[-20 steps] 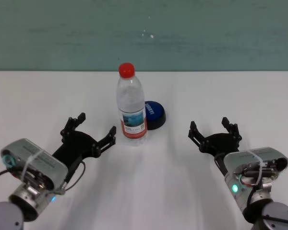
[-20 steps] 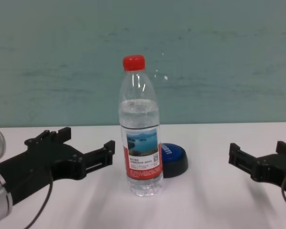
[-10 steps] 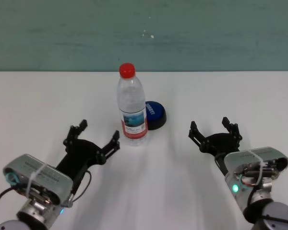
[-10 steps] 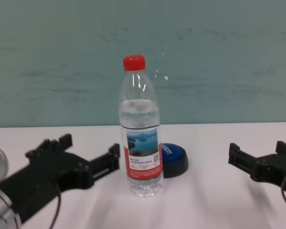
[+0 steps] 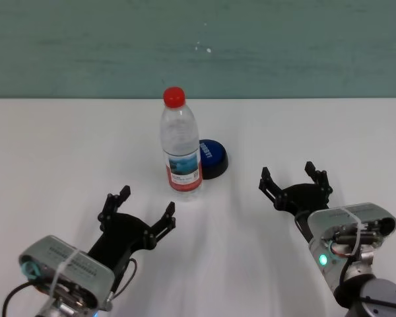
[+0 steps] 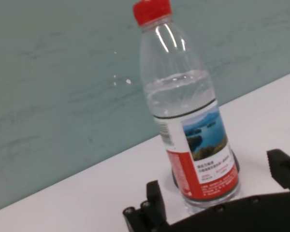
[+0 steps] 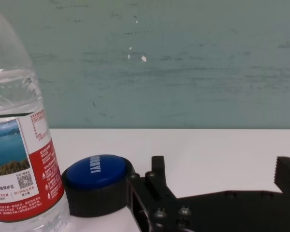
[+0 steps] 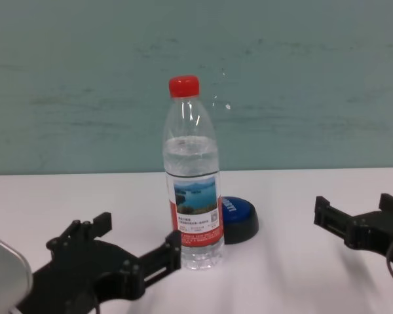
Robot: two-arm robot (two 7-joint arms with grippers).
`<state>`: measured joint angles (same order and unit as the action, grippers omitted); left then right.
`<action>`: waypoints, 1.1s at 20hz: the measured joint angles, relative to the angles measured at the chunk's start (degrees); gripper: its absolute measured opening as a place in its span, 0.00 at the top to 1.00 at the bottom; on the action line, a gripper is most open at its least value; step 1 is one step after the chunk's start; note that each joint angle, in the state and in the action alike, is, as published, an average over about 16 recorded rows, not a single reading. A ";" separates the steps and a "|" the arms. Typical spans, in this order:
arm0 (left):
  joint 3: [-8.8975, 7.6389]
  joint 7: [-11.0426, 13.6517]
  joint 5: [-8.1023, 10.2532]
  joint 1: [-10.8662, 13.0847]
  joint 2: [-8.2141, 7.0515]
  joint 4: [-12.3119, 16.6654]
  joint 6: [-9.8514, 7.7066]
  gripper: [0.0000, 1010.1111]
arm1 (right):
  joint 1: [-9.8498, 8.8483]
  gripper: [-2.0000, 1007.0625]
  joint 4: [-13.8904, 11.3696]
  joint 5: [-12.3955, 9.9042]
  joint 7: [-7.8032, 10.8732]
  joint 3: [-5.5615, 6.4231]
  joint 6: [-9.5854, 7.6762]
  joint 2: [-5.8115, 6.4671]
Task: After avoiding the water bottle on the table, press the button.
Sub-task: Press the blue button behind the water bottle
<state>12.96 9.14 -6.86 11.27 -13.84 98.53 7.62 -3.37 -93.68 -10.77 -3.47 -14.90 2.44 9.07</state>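
Note:
The water bottle (image 5: 181, 148) stands upright mid-table, with a red cap and a lake label. The blue button (image 5: 212, 156) sits just behind it to the right, touching or nearly touching it. My left gripper (image 5: 147, 205) is open and empty, low over the table (image 5: 66, 145), in front of the bottle and slightly left, apart from it. In the left wrist view the bottle (image 6: 193, 121) stands just beyond the open fingertips (image 6: 152, 193) and hides the button. My right gripper (image 5: 290, 178) is open and empty, right of the button (image 7: 96, 169).
A teal wall (image 5: 284, 46) runs behind the table's far edge. In the chest view the bottle (image 8: 191, 196) partly covers the button (image 8: 241, 217), with the left gripper (image 8: 139, 230) and the right gripper (image 8: 354, 206) on either side.
My left gripper has drawn back toward me and shifted right, from beside the bottle's left to in front of it. The right arm, bottle and button have not moved.

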 joint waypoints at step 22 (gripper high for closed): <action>-4.79 1.44 1.06 4.51 -2.96 3.20 2.80 0.01 | 0.00 0.00 0.00 0.00 0.00 0.00 0.00 0.00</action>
<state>8.17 10.58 -5.79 15.78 -16.80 101.73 10.41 -3.37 -93.69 -10.77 -3.47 -14.90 2.44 9.07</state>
